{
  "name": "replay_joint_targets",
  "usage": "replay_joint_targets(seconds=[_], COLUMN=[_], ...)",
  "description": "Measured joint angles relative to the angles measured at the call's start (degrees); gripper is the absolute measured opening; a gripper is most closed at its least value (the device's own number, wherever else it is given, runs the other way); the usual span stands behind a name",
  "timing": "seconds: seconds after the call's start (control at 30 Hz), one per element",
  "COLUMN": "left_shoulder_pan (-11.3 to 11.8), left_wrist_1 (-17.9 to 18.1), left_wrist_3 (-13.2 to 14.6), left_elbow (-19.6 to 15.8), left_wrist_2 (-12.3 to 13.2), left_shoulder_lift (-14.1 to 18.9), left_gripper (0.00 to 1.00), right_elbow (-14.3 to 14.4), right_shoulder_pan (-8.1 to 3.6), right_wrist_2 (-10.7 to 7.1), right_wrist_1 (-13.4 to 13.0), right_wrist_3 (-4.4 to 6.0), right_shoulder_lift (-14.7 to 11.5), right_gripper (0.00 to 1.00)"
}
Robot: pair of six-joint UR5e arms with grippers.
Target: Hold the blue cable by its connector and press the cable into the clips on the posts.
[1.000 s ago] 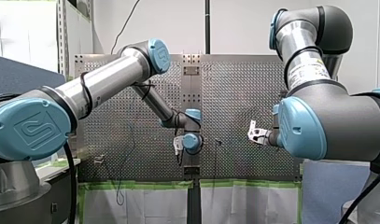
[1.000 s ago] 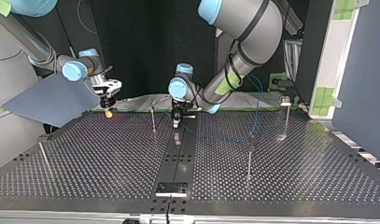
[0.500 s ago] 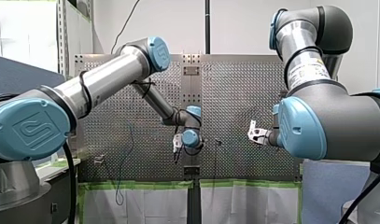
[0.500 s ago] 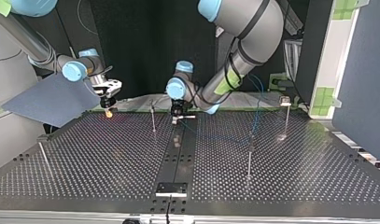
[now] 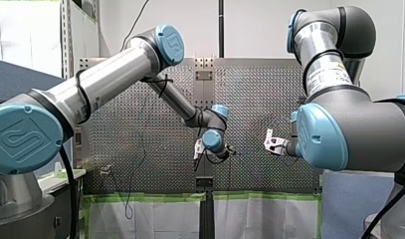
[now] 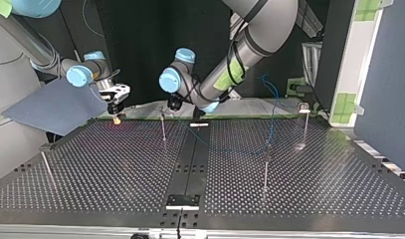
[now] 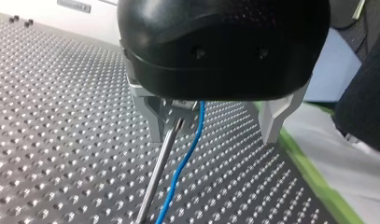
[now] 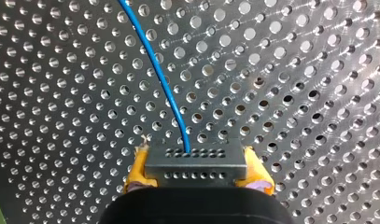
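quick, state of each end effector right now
left end effector: open, with the blue cable passing through the gap
right end effector: closed, holding the connector

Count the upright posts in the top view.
4 posts: one at the left edge, one left of centre at the back, one right of centre, one at the far right. Others may be hidden.

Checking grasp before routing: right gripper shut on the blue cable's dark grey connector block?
Shut: yellow pads of my right gripper press both sides of the dark grey connector block; thin blue cable exits it.
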Motion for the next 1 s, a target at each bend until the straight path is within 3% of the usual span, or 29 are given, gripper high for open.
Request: replay_joint_targets(seconds=[0.37, 1.0], left_shoulder_pan=[-1.5, -4.2], left_wrist_1=[2.8, 7.1], left_wrist_3=[-0.1, -4.0], left_elbow=[-4.8, -5.1], left_wrist_2=[1.2, -0.5], left_shoulder_lift=[0.5, 3.3], left_gripper=[1.00, 1.00], right_elbow=[0.0, 0.0], right_shoulder_pan=[0.01, 0.00], right_wrist_2=[0.00, 0.00], right_wrist_1=[0.5, 0.6], right_wrist_3=[-0.14, -0.01], right_shoulder_lift=[0.0, 0.0], right_gripper=[0.00, 0.00])
